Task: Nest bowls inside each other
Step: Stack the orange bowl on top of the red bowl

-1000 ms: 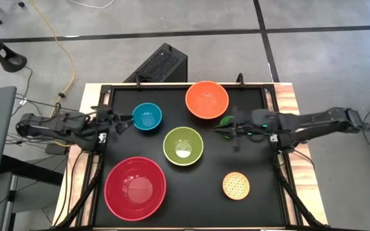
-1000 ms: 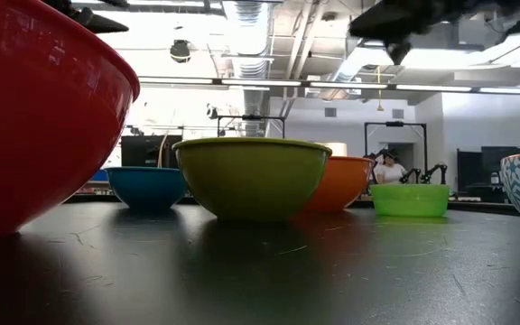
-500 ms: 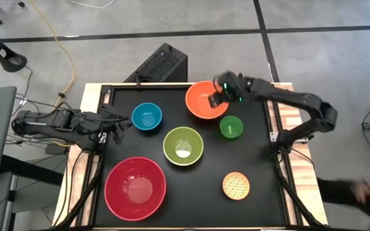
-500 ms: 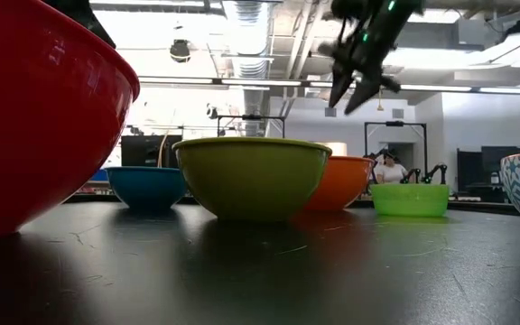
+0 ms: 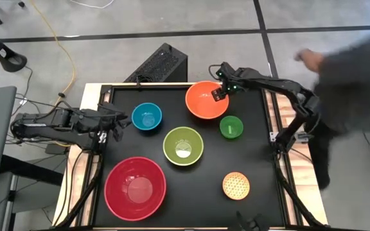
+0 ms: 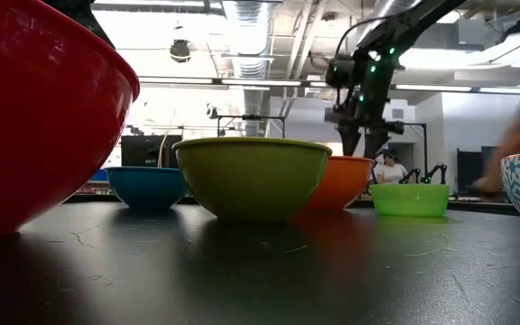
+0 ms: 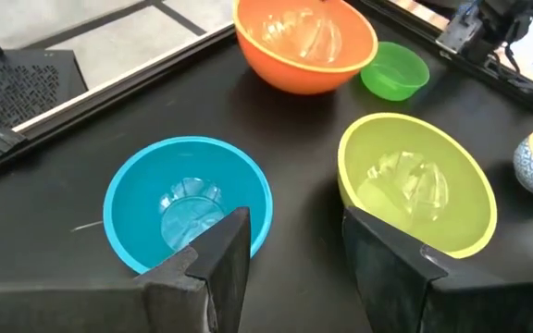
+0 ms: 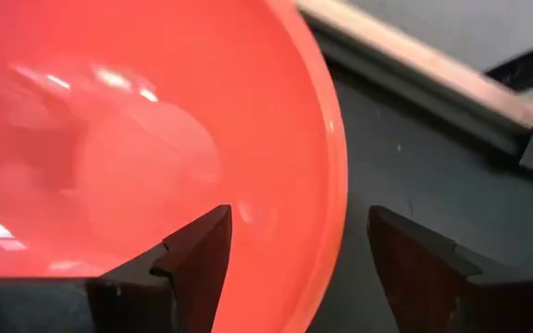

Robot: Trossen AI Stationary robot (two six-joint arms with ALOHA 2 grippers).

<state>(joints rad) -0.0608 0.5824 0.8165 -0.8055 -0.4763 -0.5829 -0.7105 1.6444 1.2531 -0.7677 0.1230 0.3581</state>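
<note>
Six bowls rest base-down on the black table: red (image 5: 135,187), orange (image 5: 205,99), lime green (image 5: 183,145), blue (image 5: 147,117), small bright green (image 5: 231,127) and patterned yellow (image 5: 236,185). My right gripper (image 5: 220,93) hangs open over the orange bowl's right rim (image 8: 336,185), pointing steeply down. One finger (image 8: 192,264) stands over the inside and the other (image 8: 424,268) outside, neither touching. My left gripper (image 7: 294,268) waits open at the table's left, just short of the blue bowl (image 7: 188,208).
A person (image 5: 352,70) moves at the table's right edge, and a hand (image 6: 513,149) shows in the low view. A raised black frame (image 5: 172,85) rims the table. Bare black surface lies between the bowls.
My right gripper has swung from above the small bright green bowl toward the table's far edge, to the orange bowl's right rim. It has tipped steeply downward, sunk a little and opened. No bowl has moved. A person has come in at the right.
</note>
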